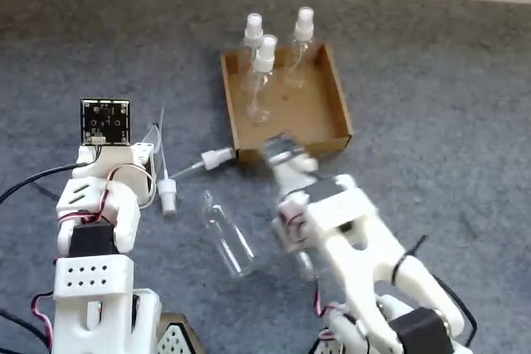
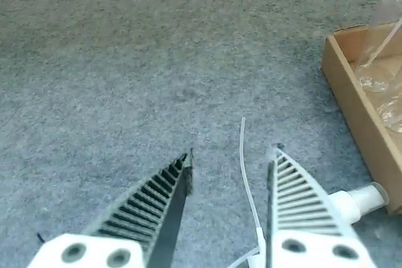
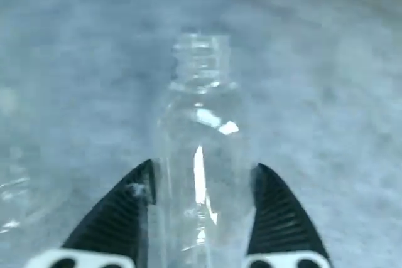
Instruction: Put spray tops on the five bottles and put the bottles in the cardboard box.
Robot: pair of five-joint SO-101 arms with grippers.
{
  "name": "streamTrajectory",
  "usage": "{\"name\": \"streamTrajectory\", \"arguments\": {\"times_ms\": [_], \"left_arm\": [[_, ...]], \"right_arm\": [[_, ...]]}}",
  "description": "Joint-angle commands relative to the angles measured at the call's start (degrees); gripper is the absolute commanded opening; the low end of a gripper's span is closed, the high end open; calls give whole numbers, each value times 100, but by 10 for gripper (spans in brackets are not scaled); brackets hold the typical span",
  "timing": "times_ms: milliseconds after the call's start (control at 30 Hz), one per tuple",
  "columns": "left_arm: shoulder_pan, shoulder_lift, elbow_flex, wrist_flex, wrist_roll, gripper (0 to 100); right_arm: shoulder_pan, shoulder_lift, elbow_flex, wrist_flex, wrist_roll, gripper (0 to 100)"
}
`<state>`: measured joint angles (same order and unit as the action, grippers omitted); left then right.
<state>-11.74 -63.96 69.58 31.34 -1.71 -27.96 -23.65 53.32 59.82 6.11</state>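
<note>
The cardboard box [image 1: 336, 105] lies at the back with three capped bottles [image 1: 264, 72] standing in it. An uncapped clear bottle [image 1: 226, 242] lies on the carpet in front. One spray top [image 1: 217, 157] rests by the box's front wall, and another [image 1: 168, 196] lies further left. My left gripper [image 2: 229, 167] is open well above the carpet, and that second top's thin tube [image 2: 248, 186] runs below its fingers. The first spray top [image 2: 358, 202] lies just beside it, against the box [image 2: 358, 114]. My right gripper [image 3: 202, 180] is shut on another uncapped clear bottle [image 3: 200, 136], neck pointing away.
Grey carpet covers the whole table. The right arm [image 1: 357, 238] stretches from the front right towards the box's front wall. The left arm [image 1: 95, 230] stands at the front left. A small black square board [image 1: 104, 120] is mounted on the left arm's wrist.
</note>
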Motion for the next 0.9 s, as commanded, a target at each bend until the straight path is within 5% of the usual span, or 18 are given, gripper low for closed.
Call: {"name": "streamTrajectory", "arguments": {"times_ms": [0, 167, 267, 567, 867], "left_arm": [[-13, 426, -365, -123, 26, 175], [-4, 2193, -1604, 527, -35, 175], [251, 3433, -2589, 1222, -905, 175], [1130, 6369, -5675, 3446, -2400, 179], [1437, 7495, -6589, 3684, -3138, 179]], "right_arm": [[1815, -242, -127, 127, 703, 4], [3776, -163, -901, 127, 1538, 4], [4549, -154, -1358, 119, 1749, 4], [4778, 1631, -2905, 163, 1741, 4], [5121, 3582, -4338, 171, 2040, 4]]}}
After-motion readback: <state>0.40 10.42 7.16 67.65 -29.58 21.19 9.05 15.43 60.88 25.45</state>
